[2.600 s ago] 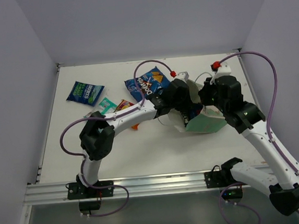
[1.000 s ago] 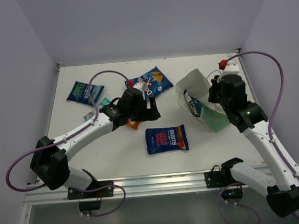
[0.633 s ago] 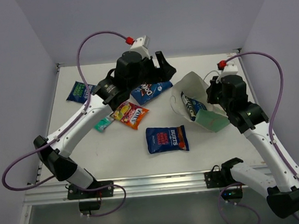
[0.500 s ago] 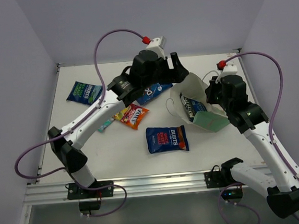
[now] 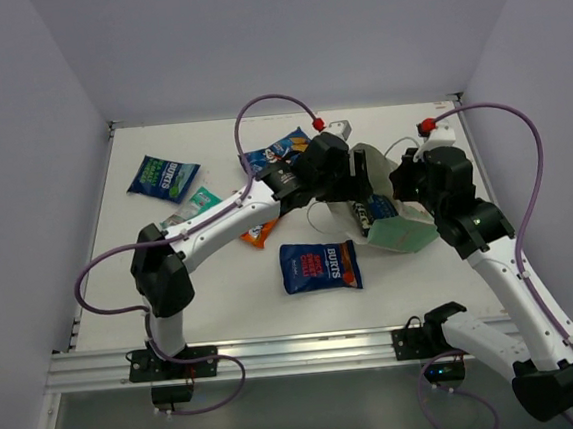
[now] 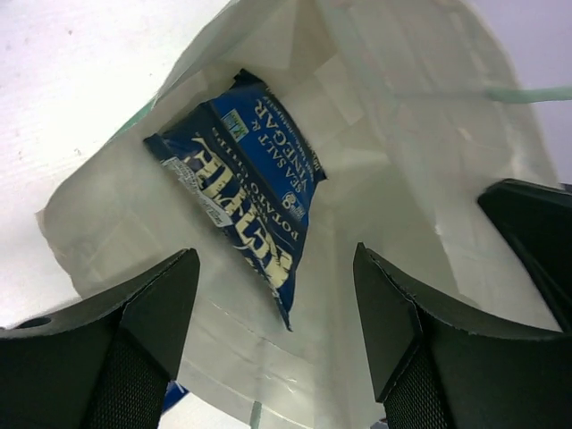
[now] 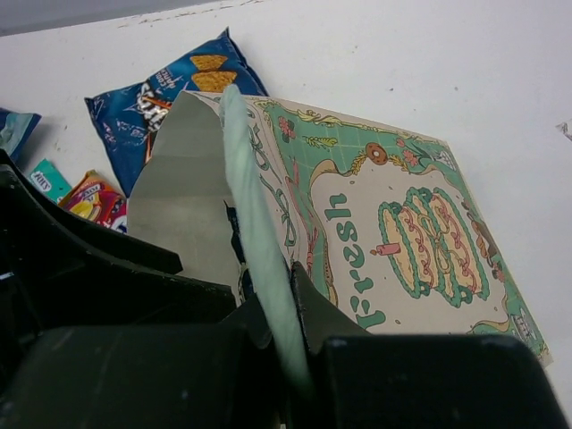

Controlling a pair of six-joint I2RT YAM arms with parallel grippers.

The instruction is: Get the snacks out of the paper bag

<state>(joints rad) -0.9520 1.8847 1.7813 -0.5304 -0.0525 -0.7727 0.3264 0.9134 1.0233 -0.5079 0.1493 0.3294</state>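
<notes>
The white bench (image 5: 234,301) carries the paper bag (image 5: 397,233) near its right edge, lying on its side with the mouth gaping leftward. The right gripper (image 7: 284,326) has its fingers pressed together on the bag's rim. The left gripper (image 6: 275,259), fingers spread wide, sits at the mouth, framing a dark blue packet (image 6: 246,183) inside without touching it. Out on the bench lie a Burts packet (image 5: 318,266) mid-front, a Doritos packet (image 5: 276,153) and a far-left blue packet (image 5: 163,176) by the far edge, an orange packet (image 5: 258,235) partly under the left arm, and a teal packet (image 5: 200,202).
</notes>
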